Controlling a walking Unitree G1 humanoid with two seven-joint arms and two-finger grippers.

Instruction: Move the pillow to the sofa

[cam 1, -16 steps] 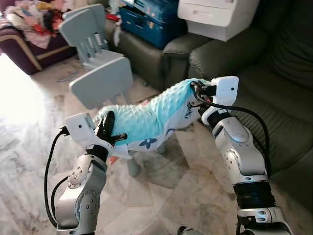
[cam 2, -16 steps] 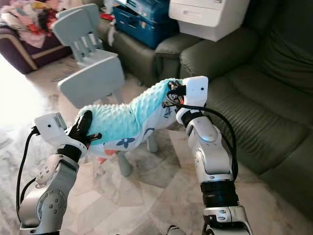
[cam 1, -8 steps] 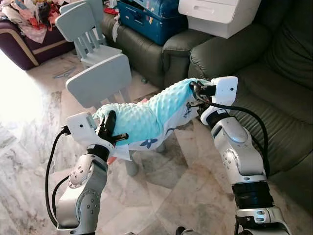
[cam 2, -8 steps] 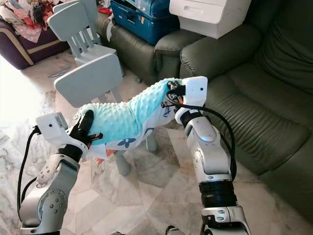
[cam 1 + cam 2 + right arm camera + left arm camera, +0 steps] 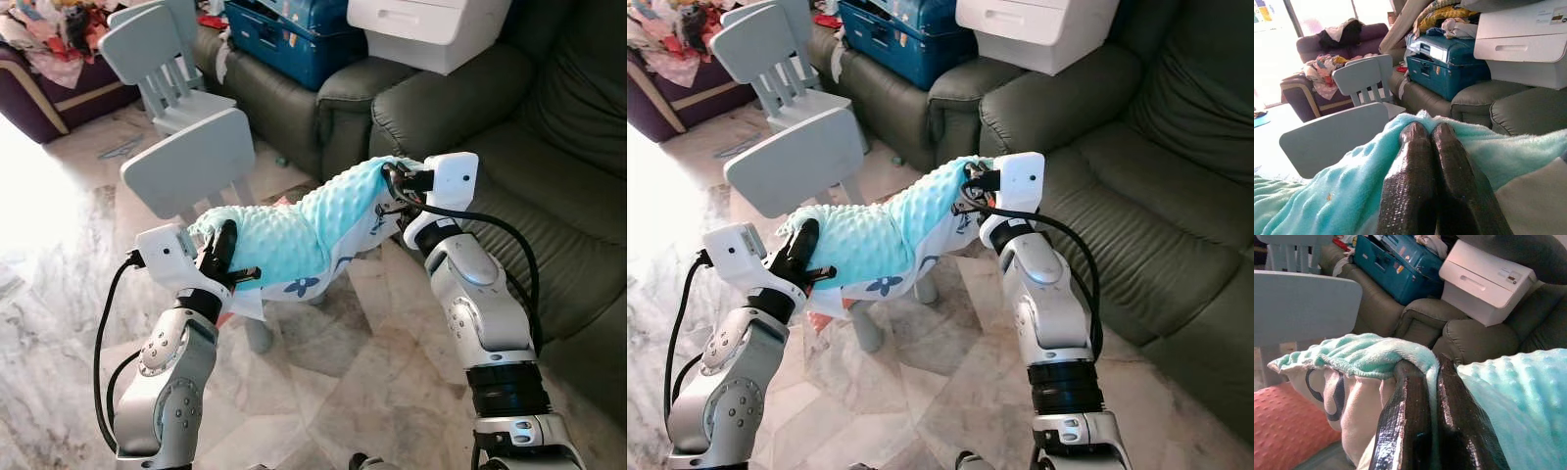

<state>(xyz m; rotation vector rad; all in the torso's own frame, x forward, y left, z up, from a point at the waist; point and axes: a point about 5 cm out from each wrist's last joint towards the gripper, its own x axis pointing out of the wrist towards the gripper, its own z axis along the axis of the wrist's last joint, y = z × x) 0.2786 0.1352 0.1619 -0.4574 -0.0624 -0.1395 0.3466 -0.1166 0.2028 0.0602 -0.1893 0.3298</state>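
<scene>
While the pillow (image 5: pixel 294 235) hangs in the air between the two arms, it sags a little in the middle, teal dotted side up and white printed side down. Each end is pinched: the left gripper (image 5: pixel 223 257) has its fingers (image 5: pixel 1415 416) closed on the nearer corner, a fold of teal fleece caught between them, and the right gripper (image 5: pixel 397 191) is clamped tight on the far corner, its fingers (image 5: pixel 1422 181) pressed together over the fabric. Holding both ends likely keeps the soft thing spread and off the floor for the carry.

Just behind and below it stands a grey chair (image 5: pixel 191 166), with an orange cushion (image 5: pixel 1288 426) visible under the pillow's near end. A second chair (image 5: pixel 147 54) stands further back.

To the robot's right is the sofa (image 5: pixel 558 215), its near seat bare, so the pillow seems only a swing away. Further along, the cushions carry a white printer (image 5: pixel 426 29) and a blue case (image 5: pixel 284 39), its lid ajar with clothes heaped on top.
</scene>
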